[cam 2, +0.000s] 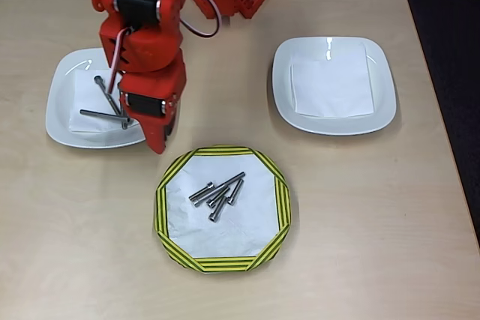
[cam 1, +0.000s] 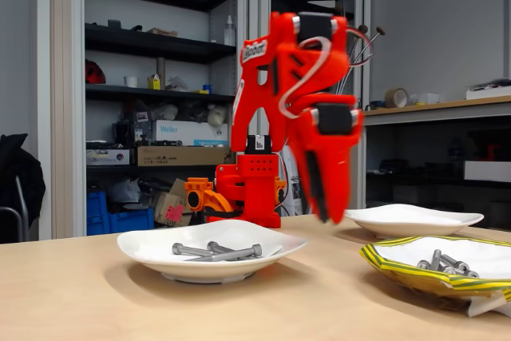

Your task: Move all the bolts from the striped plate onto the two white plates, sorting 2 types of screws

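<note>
Mid-sort, by the look of it; gripper [cam 2: 156, 139] hanging in the air between the left white plate [cam 2: 60, 103] and the striped plate [cam 2: 279, 198] in the overhead view, tip pointing down toward the striped one; looks like the trip over for another pickup, though that's a guess.

Jaws seem closed or nearly so in the fixed view [cam 1: 323, 197], nothing visible between them; bit blurry there, so can't swear to it.

Long bolts [cam 2: 109, 106] already lying on that left plate, just beside and partly under the gripper body; two or three of them, hard to count with the arm in the way. Other white plate [cam 2: 334, 84] well off to the right, holding just a white paper square, no bolts visible.

Remaining bolts [cam 2: 219, 194] bunched in a little pile on the striped plate, just below and right of the tip in the overhead view; mix of longer and shorter ones, touching and overlapping.

Next move probably needs: opening up, dropping onto one bolt at the edge of the pile, lining the jaws across its shaft; tricky bit is grabbing one without dragging its neighbours along.
</note>
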Tool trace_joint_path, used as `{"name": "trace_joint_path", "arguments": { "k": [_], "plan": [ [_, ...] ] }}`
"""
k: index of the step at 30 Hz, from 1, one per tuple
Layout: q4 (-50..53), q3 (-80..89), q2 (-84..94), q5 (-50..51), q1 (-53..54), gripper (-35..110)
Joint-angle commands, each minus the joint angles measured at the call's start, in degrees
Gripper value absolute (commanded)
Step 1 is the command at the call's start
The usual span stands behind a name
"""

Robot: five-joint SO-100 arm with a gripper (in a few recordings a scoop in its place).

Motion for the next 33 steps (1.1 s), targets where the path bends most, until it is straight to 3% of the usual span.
{"name": "trace_joint_path", "arguments": {
  "k": [1, 9, 23, 33],
  "plan": [
    [-1.4, -4.3, 1.2, 2.1, -5.6, 11],
    [-9.3, -5.9, -6.0, 4.4, -10.9, 10],
    [-9.4, -23.4, -23.9, 3.9, -14.4, 9],
    [-9.5, -25.0, -27.2, 3.0, -14.3, 9]
  ]
}}
